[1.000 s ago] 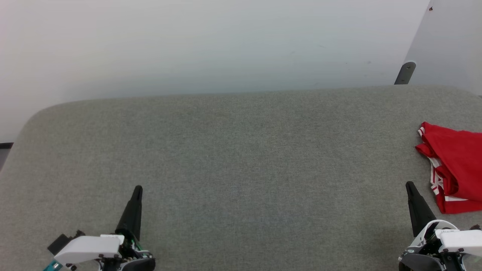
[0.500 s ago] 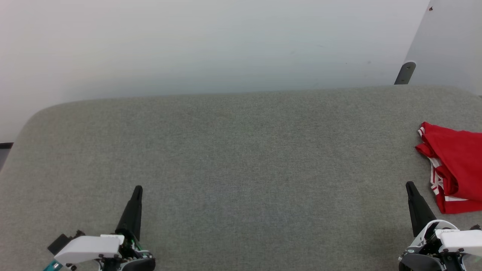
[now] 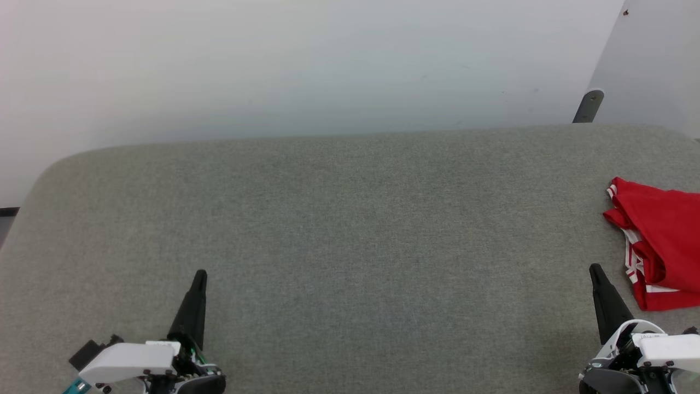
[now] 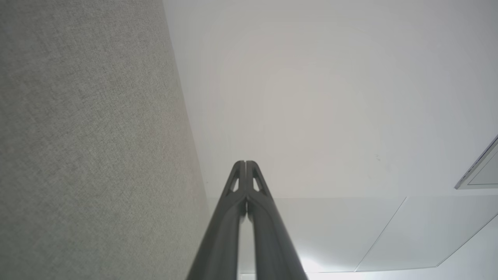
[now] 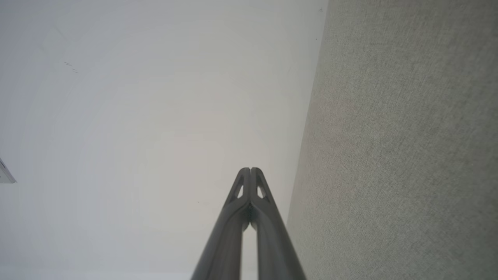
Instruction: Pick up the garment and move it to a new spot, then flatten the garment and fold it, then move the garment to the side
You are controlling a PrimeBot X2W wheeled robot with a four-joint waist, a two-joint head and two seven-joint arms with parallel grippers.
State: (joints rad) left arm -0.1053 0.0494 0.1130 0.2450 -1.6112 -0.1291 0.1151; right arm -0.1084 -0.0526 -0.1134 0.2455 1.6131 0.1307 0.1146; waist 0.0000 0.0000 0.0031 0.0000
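Observation:
The garment (image 3: 664, 241), a red jersey with red-white striped trim, lies folded at the far right of the grey table (image 3: 350, 230), partly cut off by the head view's right edge. My right gripper (image 3: 595, 271) rests at the lower right, just left of the garment and apart from it, shut and empty; its fingertips (image 5: 251, 171) press together in the right wrist view. My left gripper (image 3: 200, 274) sits at the lower left, far from the garment, also shut with nothing in it; its fingertips (image 4: 246, 164) meet in the left wrist view.
A pale wall (image 3: 306, 65) rises behind the table's rounded far edge. A dark grey bracket (image 3: 589, 105) stands at the back right by a light panel (image 3: 651, 60). The grey felt surface spreads wide between the two grippers.

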